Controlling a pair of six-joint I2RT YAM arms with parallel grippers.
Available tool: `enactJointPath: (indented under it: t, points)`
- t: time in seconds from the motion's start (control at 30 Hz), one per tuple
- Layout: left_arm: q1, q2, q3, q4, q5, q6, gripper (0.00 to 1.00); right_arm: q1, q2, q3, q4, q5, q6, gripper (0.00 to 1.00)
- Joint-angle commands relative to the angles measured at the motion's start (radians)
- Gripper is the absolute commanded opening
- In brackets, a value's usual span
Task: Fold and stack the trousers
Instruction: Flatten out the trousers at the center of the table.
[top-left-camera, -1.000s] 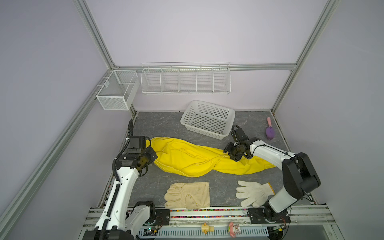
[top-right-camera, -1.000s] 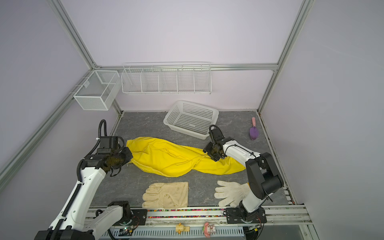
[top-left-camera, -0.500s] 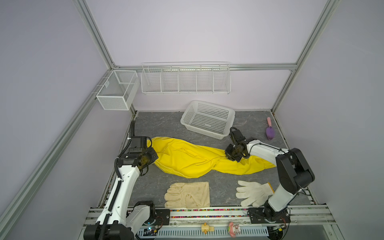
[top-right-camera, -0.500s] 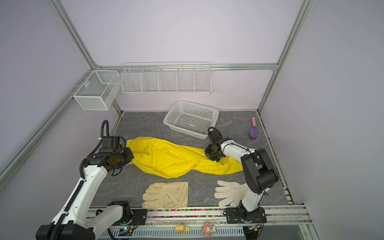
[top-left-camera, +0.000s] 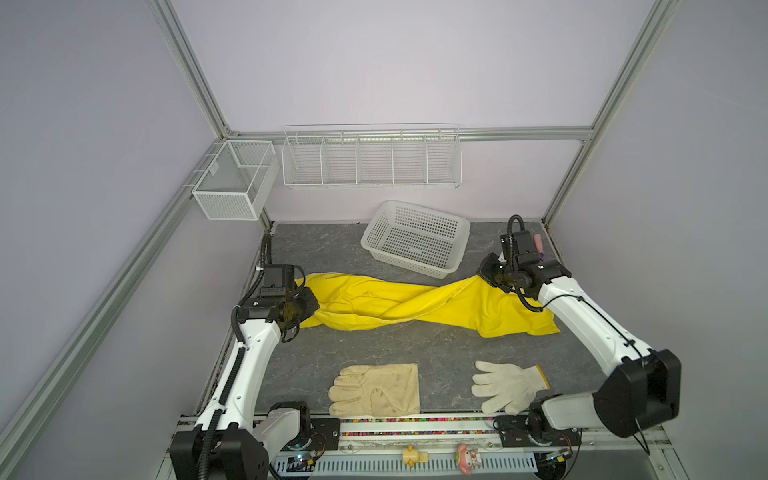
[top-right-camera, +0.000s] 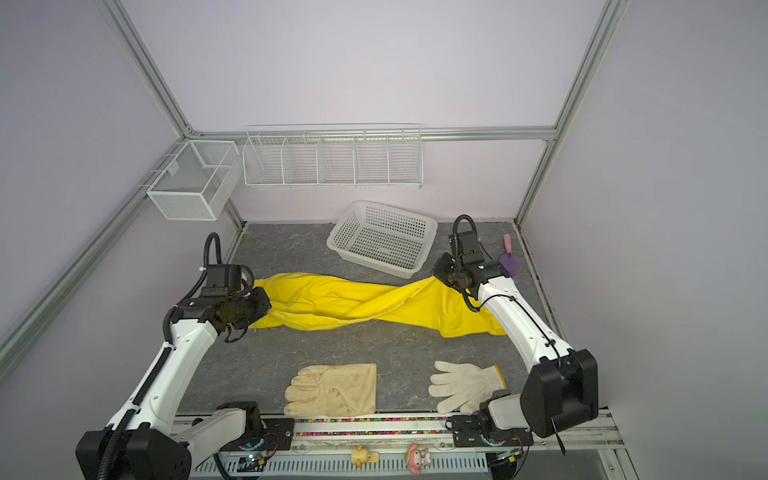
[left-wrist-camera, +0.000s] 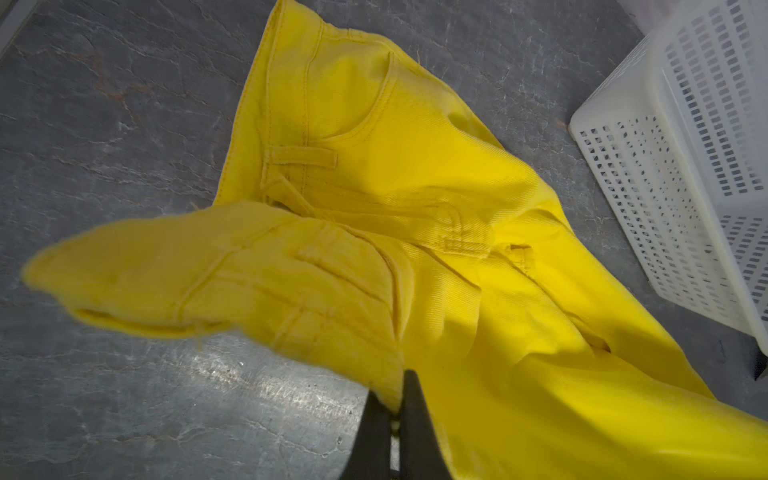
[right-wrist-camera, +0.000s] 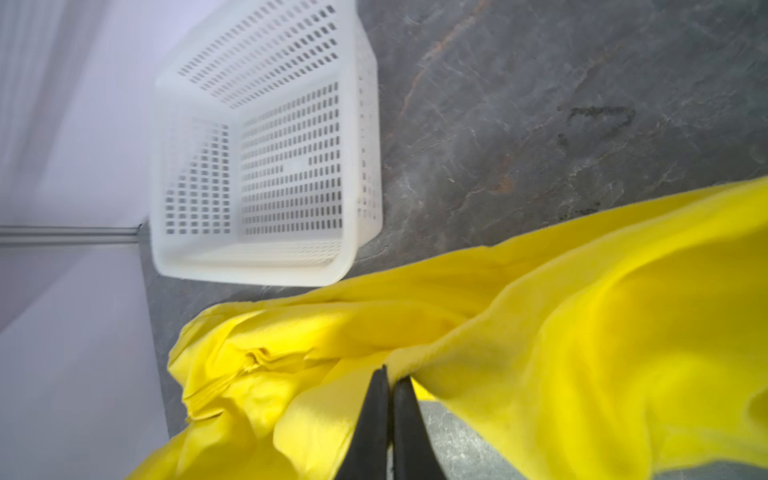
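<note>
Step, as judged: spread trousers (top-left-camera: 415, 307) flat before first fold.
Grip: left claw (left-wrist-camera: 392, 399) pinched shut on waist-end fabric, 9 o'clock side of table (top-left-camera: 415, 349); right claw (right-wrist-camera: 390, 386) clamped on leg edge, 3 o'clock side.
Advice: lift both ends together, keep tension even, untwist middle, stay clear of basket (top-left-camera: 415, 249) at 12 o'clock.
Trousers: bright yellow, stretched across table centre, twisted mid-length, leg ends rumpled toward 3 o'clock.

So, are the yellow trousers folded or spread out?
Spread out, not folded: the yellow trousers lie stretched lengthwise and twisted, left gripper shut on the waist, right gripper on a leg.
</note>
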Motion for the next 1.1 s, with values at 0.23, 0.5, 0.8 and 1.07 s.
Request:
enactJointPath:
  t: [0.23, 0.5, 0.8, 1.07]
  points:
    - [0.004, 0.067, 0.057, 0.044, -0.072, 0.024, 0.0, 0.185, -0.227, -0.228, -0.332, 0.063, 0.328, 0.06]
    - [0.004, 0.065, -0.021, 0.051, -0.098, 0.042, 0.0, 0.263, -0.365, -0.457, -0.37, 0.066, 0.698, 0.06]
    - [0.005, 0.103, -0.081, 0.077, -0.097, 0.03, 0.0, 0.327, -0.3, -0.577, -0.259, 0.109, 0.719, 0.28]
    - [0.004, 0.083, -0.095, 0.026, -0.177, 0.046, 0.0, 0.205, -0.436, -0.4, -0.588, 0.27, 0.572, 0.67]
